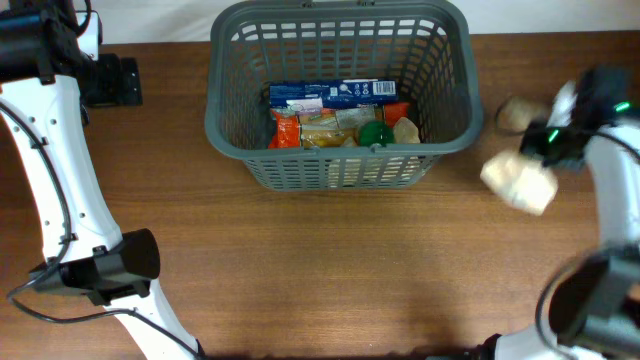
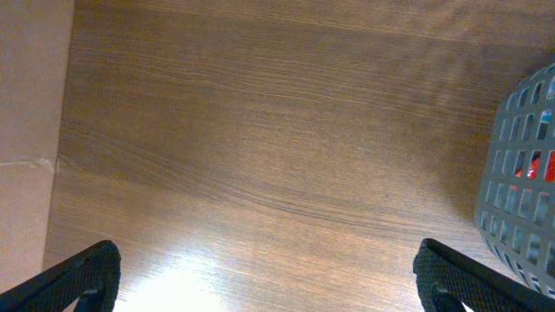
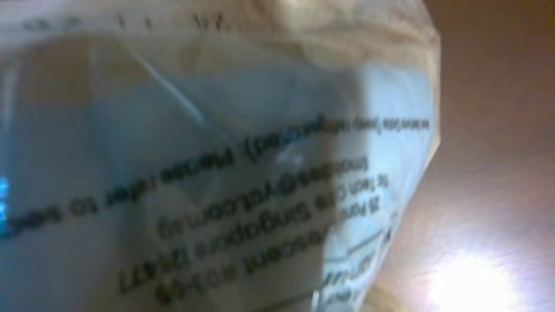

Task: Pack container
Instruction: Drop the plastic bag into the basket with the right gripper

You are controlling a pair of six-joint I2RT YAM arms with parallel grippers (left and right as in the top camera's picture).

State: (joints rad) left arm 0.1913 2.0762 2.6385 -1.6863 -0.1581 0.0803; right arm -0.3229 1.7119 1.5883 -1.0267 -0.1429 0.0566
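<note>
Large dark grey slotted plastic basket point(image 1: 340, 170) sits far-centre on the brown wooden table point(image 1: 330, 270), holding a blue box point(image 1: 335, 94), orange packets point(image 1: 286, 128) and a green round item point(image 1: 376, 134). Left gripper point(image 2: 266, 264) hangs over bare wood left of the basket, fingers wide apart with nothing between them. Right gripper point(image 1: 548, 140) is right of the basket with a clear printed plastic bag point(image 3: 217, 156) against its camera; the fingers are hidden, but it is clamped.

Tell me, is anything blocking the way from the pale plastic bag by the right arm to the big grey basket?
Nothing visible: only wooden table lies between the pale plastic bag and the dark grey slotted plastic basket.
</note>
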